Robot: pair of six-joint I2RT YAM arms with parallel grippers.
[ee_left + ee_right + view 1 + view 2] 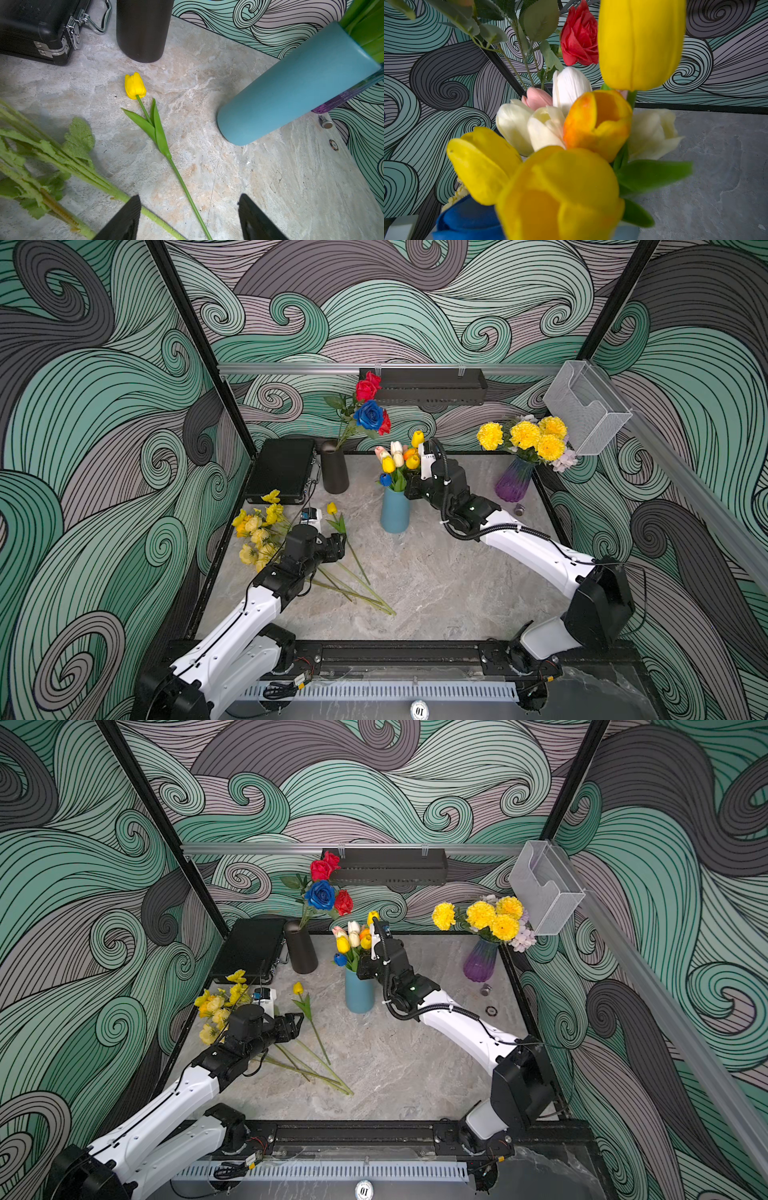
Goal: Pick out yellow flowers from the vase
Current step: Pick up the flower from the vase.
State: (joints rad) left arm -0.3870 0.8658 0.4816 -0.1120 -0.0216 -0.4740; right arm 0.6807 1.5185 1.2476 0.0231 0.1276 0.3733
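The blue vase (395,512) holds tulips of mixed colours, among them yellow tulips (388,464). My right gripper (409,485) is pushed into their stems just above the rim. In the right wrist view a yellow tulip head (560,187) hides the jaws, so what they are shut on cannot be seen. A loose yellow tulip (134,86) lies on the table, and beside it a pile of yellow flowers (257,531). My left gripper (189,196) hangs open above that tulip's stem, holding nothing. Yellow carnations (525,435) stand in a purple vase (514,481).
A black vase (334,468) with red and blue roses (369,414) and a black case (282,470) stand at the back left. Two small metal parts (519,510) lie by the purple vase. A clear bin (586,406) hangs on the right rail.
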